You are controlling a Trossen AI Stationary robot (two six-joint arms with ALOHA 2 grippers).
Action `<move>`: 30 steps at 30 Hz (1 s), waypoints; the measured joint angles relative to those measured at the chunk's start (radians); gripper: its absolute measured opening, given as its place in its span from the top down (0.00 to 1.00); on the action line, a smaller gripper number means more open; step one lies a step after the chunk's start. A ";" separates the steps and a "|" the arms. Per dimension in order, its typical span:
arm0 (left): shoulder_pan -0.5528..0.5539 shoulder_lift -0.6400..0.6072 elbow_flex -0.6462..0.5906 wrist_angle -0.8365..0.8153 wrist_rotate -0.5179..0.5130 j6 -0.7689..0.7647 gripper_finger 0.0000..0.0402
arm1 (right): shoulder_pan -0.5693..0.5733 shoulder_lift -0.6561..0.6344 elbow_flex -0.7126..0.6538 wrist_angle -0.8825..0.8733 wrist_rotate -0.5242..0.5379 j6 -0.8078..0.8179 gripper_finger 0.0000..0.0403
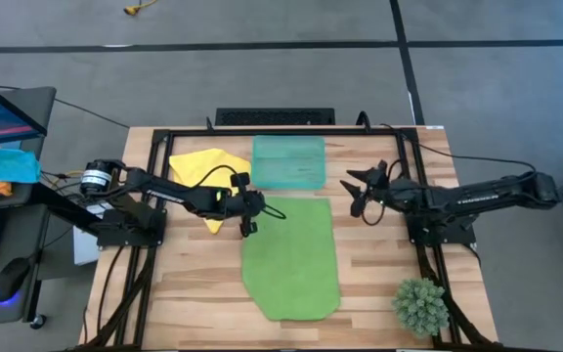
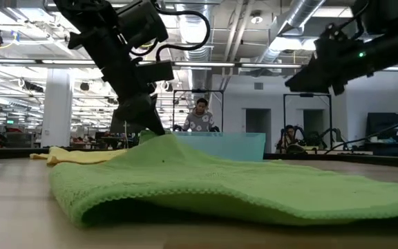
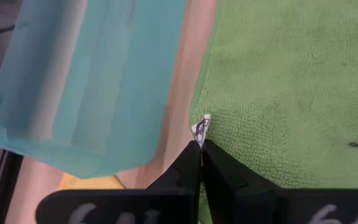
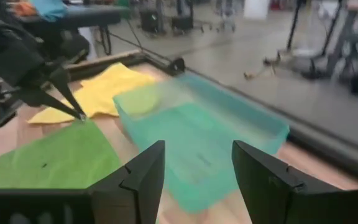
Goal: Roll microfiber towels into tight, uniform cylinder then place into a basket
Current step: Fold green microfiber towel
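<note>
Your green towel (image 1: 291, 257) lies flat mid-table, unrolled, below the basket (image 1: 288, 161); the yellow towel (image 1: 201, 168) sits beside it. Left gripper (image 1: 253, 213) pinches the green towel's corner, likely to start a roll. Right gripper (image 1: 356, 192) is on the move, partly open.

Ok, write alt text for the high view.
Seen from above, the left gripper pinches a far corner of a green towel spread flat on a wooden table. A yellow towel and a teal basket lie behind it; the right gripper hangs open beside the basket.
</note>
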 joint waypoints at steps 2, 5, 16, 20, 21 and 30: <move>0.012 0.000 0.000 -0.001 0.020 0.002 1.00 | -0.024 0.012 0.000 -0.027 -0.037 0.052 0.48; 0.025 0.000 0.000 -0.001 0.041 0.002 1.00 | -0.060 0.024 0.018 -0.098 -0.115 0.134 0.48; 0.026 0.000 0.000 -0.012 0.045 -0.036 1.00 | -0.099 0.145 0.133 -0.334 -0.273 0.276 0.48; 0.026 0.000 0.000 -0.014 0.059 -0.042 1.00 | -0.099 0.214 0.134 -0.333 -0.283 0.276 0.48; 0.026 0.000 0.000 -0.014 0.065 -0.044 1.00 | -0.099 0.232 0.134 -0.332 -0.283 0.277 0.48; 0.026 0.000 0.000 -0.013 0.068 -0.043 1.00 | -0.126 0.364 0.157 -0.265 -0.358 0.354 0.48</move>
